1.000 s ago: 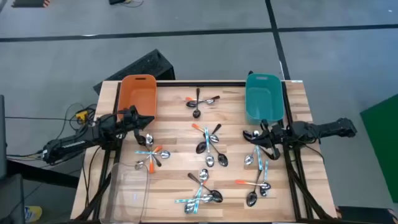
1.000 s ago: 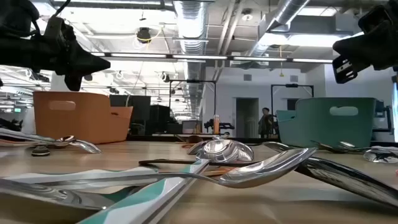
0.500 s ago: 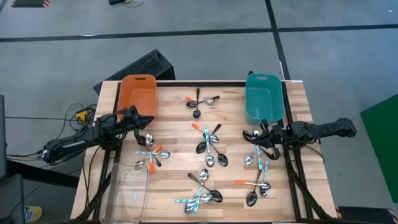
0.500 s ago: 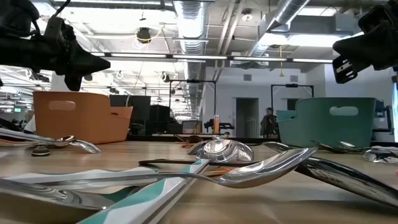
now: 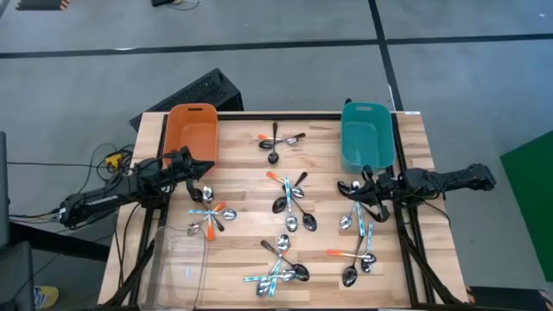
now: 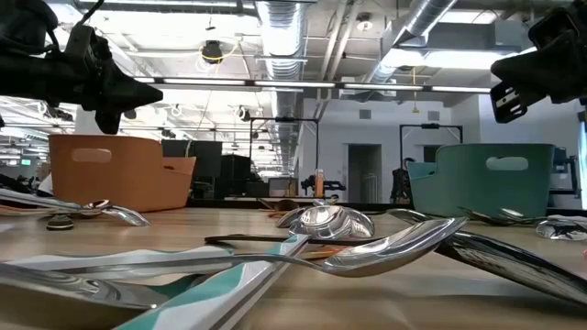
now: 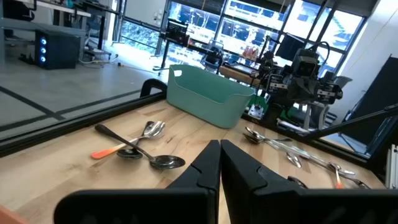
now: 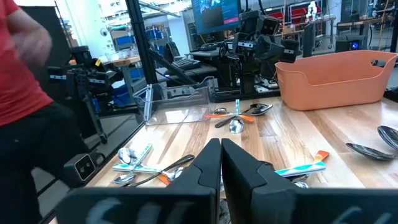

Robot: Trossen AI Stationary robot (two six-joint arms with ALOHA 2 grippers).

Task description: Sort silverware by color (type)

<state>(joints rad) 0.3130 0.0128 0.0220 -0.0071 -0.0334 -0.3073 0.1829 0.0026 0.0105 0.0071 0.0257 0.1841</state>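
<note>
Spoons lie in several small heaps across the wooden table (image 5: 242, 203): a heap at the far middle (image 5: 276, 141), one in the centre (image 5: 292, 203), one at the near middle (image 5: 278, 268), one by the left arm (image 5: 209, 216), one by the right arm (image 5: 359, 233). Handles are black, light blue or orange. My left gripper (image 5: 207, 170) hovers above the table beside the orange bin, fingers shut (image 7: 219, 163). My right gripper (image 5: 356, 189) hovers near the teal bin, fingers shut (image 8: 220, 160). Neither holds anything.
An orange bin (image 5: 192, 131) stands at the far left, a teal bin (image 5: 365, 135) at the far right. A clear plastic tray (image 5: 179, 259) sits at the near left corner. A person in red (image 8: 25, 74) stands beyond the table in the right wrist view.
</note>
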